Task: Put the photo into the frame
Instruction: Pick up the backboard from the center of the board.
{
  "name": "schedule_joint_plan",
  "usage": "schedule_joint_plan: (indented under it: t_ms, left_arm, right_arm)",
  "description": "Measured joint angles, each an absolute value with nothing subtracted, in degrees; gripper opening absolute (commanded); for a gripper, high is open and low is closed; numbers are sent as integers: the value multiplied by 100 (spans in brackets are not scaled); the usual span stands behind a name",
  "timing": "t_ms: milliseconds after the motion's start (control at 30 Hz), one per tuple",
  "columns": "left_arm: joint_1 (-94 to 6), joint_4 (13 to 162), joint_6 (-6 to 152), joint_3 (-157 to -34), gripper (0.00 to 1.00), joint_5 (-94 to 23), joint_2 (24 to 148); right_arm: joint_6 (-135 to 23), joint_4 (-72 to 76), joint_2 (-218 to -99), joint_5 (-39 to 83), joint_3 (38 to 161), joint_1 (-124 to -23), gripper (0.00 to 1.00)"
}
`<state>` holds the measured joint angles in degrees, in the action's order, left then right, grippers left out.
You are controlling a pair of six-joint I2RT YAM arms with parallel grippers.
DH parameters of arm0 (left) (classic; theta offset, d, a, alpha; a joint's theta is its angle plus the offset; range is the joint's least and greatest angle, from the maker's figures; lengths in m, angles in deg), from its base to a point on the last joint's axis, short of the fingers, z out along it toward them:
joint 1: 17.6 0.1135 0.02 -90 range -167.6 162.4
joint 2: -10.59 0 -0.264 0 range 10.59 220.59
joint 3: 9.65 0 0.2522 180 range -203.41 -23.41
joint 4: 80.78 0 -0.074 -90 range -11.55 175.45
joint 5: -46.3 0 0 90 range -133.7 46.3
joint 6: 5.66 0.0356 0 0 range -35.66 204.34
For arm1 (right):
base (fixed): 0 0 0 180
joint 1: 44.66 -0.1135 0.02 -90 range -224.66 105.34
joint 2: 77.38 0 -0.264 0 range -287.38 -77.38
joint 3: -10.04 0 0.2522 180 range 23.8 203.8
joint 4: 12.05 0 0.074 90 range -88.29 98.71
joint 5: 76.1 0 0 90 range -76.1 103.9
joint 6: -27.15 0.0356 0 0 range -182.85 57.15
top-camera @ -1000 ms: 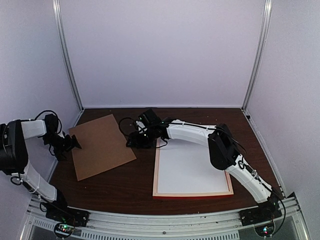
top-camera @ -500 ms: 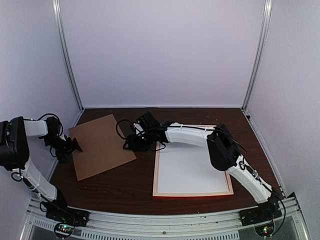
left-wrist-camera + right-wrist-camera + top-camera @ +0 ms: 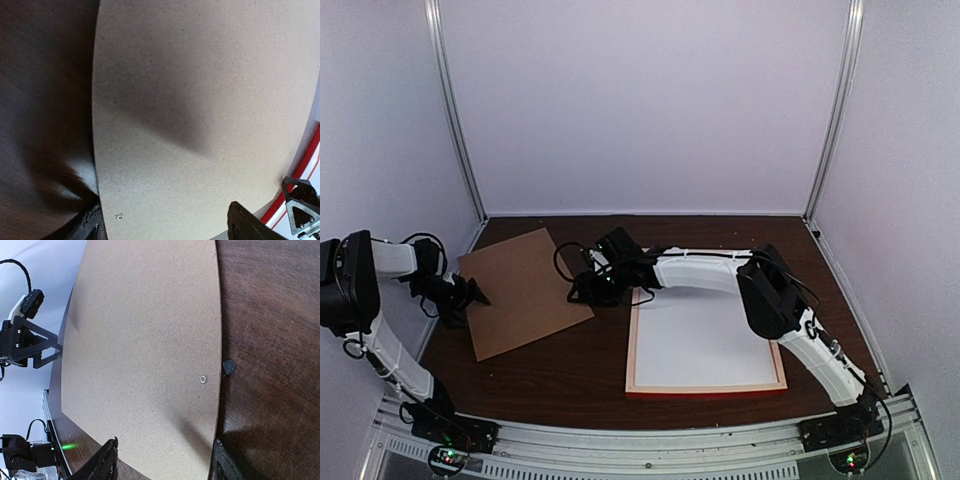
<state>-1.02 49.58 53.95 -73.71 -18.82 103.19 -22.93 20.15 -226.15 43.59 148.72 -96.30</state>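
Showed robot cell from above, dark wood-grain table (image 3: 580, 370). Looked like a two-arm pickup of plain brown rectangular backing board (image 3: 525, 290), flat on table, skewed. Found left gripper (image 3: 472, 293) at board's L edge, jaws spread wide, nothing grasped; per wrist cam, one finger at the edge, other over board surface. Found right gripper (image 3: 582, 290) at opposite R edge, jaws likewise apart & empty, straddling the edge beside small metal eyelet (image 3: 202, 378) & dark tab (image 3: 228, 367).

Judged best way fwd:
- Work a fingertip under each edge first (thin board, flat down, little to pinch).
- Close both sides together.
- Lift level, no twist, to avoid one side slipping.
- Carry over to frame w/o dragging across it.

Placed large rectangular frame of thin wood strips, pale on top, red on outer edge (image 3: 705, 389), just right of right gripper & nearer arm bases, far-L corner close by that wrist. Well apart from left gripper, past whole width of board. Held plain white sheet (image 3: 705, 340) inside.

Saw no dark printed side of photo anywhere. Couldn't tell white sheet's identity: photo face-down, or something else lying over it. If in there, then right of right gripper, toward arm bases, in neither grasp.
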Motion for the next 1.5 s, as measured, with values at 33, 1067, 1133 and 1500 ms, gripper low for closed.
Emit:
schedule_joint_plan:
  t_ms: [33,1067,1133,1500]
  left_arm:
    - [-82,4973,5384,-7365,81,-1836,10323]
    - [23,6483,5113,-6777,42,271,9211]
    - [18,6512,5093,-6774,40,321,9174]
    - [-272,6652,5030,-6709,33,903,8868]
  right_arm:
    - [-2260,2011,-22609,4361,14861,-9630,63]
    - [-2804,2666,-21999,4379,14118,-9335,61]
    - [-2868,2660,-21999,4473,14096,-9302,60]
    - [-3390,2706,-21988,5209,13989,-9106,57]
